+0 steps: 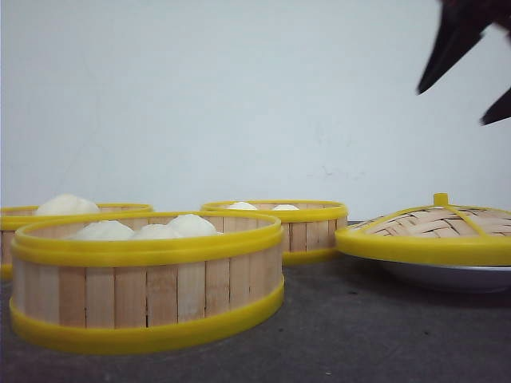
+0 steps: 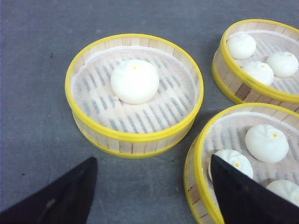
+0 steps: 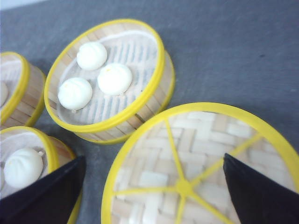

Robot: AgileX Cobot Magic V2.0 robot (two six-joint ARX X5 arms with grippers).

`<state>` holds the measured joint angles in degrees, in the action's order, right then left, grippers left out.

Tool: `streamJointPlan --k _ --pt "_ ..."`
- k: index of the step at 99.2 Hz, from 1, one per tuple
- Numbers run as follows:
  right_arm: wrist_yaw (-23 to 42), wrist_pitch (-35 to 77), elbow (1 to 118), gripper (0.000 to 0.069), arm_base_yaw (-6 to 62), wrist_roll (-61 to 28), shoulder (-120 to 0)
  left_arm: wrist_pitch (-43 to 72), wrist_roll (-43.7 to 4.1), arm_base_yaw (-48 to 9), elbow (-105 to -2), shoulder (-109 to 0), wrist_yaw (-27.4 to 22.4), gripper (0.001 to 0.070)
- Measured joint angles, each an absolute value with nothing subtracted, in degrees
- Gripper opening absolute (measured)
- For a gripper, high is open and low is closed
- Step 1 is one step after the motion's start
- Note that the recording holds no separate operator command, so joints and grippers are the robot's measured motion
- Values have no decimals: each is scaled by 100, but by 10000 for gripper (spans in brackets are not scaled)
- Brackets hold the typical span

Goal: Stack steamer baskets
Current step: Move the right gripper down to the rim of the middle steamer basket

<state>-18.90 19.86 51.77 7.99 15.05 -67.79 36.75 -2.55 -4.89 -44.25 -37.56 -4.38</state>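
Three round, shallow steamer baskets with pale wooden slat walls and yellow plastic rims sit unstacked on the grey table (image 1: 383, 335), each apart from the others. The one-bun basket (image 2: 134, 93) lies ahead of the left gripper (image 2: 152, 186), whose black fingers (image 2: 60, 196) are spread wide and hold nothing; one finger reaches over the rim of the near basket with several white buns (image 2: 243, 158). The far three-bun basket (image 3: 110, 77) lies beyond the right gripper (image 3: 152, 191), which hangs released above the domed woven lid with yellow rim and knob (image 3: 201, 163). The lid rests on a white plate (image 1: 447, 276), to the right of the baskets.
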Motion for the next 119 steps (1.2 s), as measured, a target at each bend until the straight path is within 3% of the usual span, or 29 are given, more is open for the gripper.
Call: streamJointPlan --k 18,45,66,84,96,119 --pt "-1874 2005 6184 578 1081 1437 -8215 3677 -255 -489 -4425 -3756 -438 468" --pt "-993 2449 8034 551 1500 1072 -10171 3684 -255 -489 -4425 -3756 -438 468" --pt "-427 2663 9124 550 1693 875 -11323 3695 -255 -489 -4425 -3756 -438 468" --pt "-316 2751 9603 535 1719 847 -11985 3704 -255 -489 -4425 -3756 -438 468" --pt "-287 2746 9605 423 1719 836 -12127 3704 -255 -489 -4425 -3756 -438 468" --pt "-279 2589 9607 114 1706 836 -12173 3704 -255 -489 -4425 -3756 -438 468"
